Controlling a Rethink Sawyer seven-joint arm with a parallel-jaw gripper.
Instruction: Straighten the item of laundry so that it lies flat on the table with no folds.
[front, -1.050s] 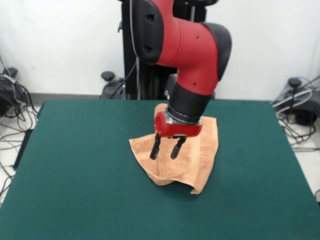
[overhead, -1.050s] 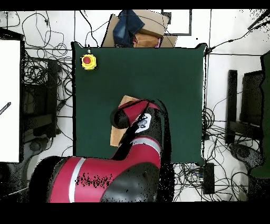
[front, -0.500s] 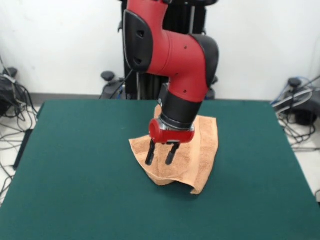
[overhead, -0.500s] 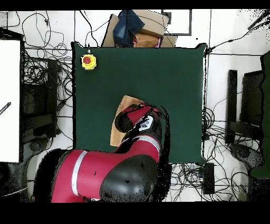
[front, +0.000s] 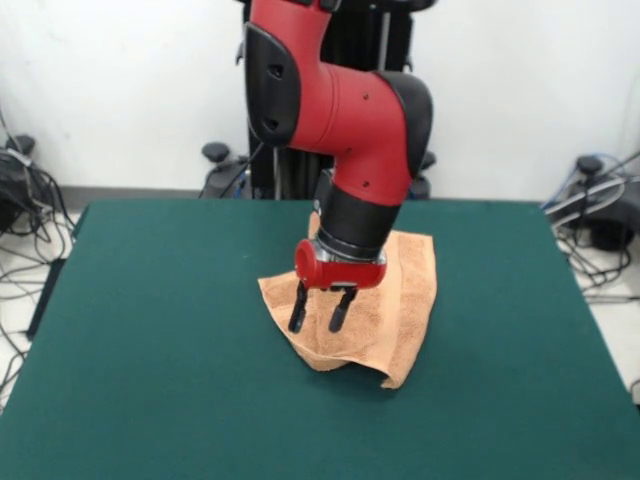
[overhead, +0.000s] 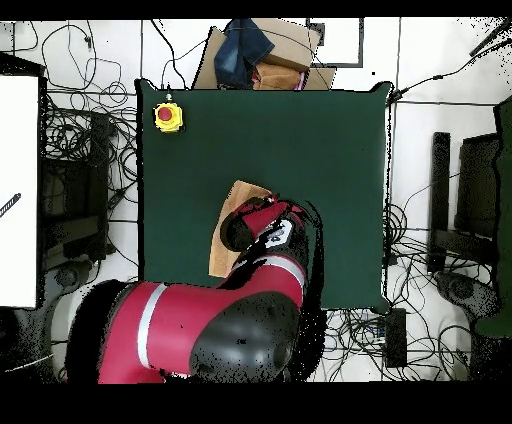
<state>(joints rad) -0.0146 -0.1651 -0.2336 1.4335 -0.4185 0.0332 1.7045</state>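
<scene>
The item of laundry (front: 385, 310) is a peach-orange towel lying folded over itself on the green table (front: 150, 350), a little right of centre in the front view, with a doubled corner at its near edge. My gripper (front: 317, 323) hangs open just above the towel's left part, its two black fingers (front: 297, 310) apart with nothing between them. In the overhead view the arm covers most of the towel (overhead: 222, 252); only its left strip and upper corner show, and the gripper itself is hidden under the wrist.
A yellow box with a red button (overhead: 167, 116) sits at a table corner in the overhead view. Cardboard and a dark cloth (overhead: 250, 50) lie beyond the far table edge. Cables cover the floor around the table.
The gripper has shifted slightly left and lower over the towel, staying open. The towel has not moved.
</scene>
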